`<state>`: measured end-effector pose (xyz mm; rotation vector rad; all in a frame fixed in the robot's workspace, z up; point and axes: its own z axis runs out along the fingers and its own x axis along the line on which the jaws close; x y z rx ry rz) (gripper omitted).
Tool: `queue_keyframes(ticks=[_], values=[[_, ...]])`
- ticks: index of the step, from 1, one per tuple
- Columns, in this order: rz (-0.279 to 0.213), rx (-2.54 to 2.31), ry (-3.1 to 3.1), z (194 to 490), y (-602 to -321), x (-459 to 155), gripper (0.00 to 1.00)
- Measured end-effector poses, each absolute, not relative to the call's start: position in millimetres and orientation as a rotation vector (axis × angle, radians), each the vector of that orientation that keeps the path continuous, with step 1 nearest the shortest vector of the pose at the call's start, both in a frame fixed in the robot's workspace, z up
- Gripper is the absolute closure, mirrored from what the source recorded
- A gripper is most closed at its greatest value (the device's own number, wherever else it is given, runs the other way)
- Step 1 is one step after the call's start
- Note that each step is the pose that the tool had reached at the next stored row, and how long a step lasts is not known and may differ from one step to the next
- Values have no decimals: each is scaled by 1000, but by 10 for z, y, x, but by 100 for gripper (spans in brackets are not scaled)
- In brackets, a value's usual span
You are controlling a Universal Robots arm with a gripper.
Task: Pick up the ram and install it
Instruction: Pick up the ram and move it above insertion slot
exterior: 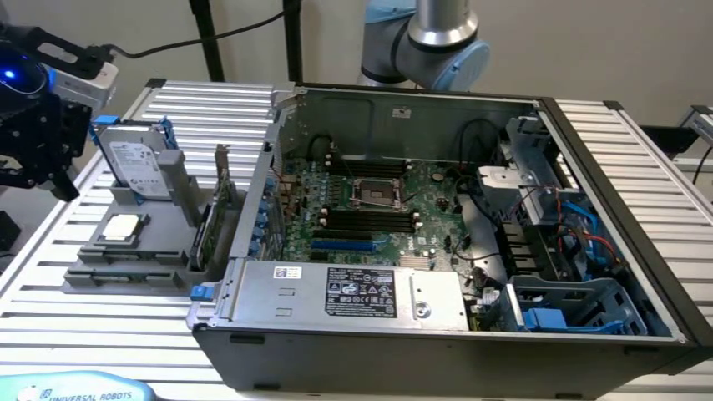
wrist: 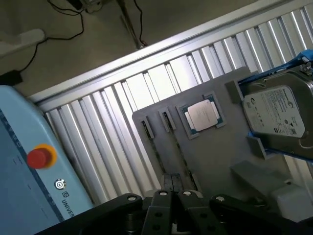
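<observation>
My black gripper (exterior: 39,180) hangs above the slatted table at the exterior view's left, beside and higher than the grey parts holder (exterior: 134,259). In the wrist view its fingers (wrist: 173,185) are pressed together with nothing between them. I cannot pick out the ram for certain. Two long narrow grooves (wrist: 157,152) run along the holder (wrist: 210,156) close to the fingertips. The open computer case (exterior: 446,334) lies on its side at the exterior view's centre. Its motherboard has rows of black slots (exterior: 362,219).
The holder carries a hard drive (exterior: 136,163) (wrist: 274,115), a square silver processor chip (exterior: 120,227) (wrist: 202,115) and a tall card (exterior: 223,196) standing on edge next to the case wall. A blue pendant with a red button (wrist: 39,157) lies near the table's edge.
</observation>
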<state>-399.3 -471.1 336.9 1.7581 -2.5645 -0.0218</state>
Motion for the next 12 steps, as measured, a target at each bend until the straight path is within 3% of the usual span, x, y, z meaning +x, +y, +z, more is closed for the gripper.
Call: queue_keyframes(ticks=[12], values=[[15,2002,-2404,3287,-4711,-3991,89]])
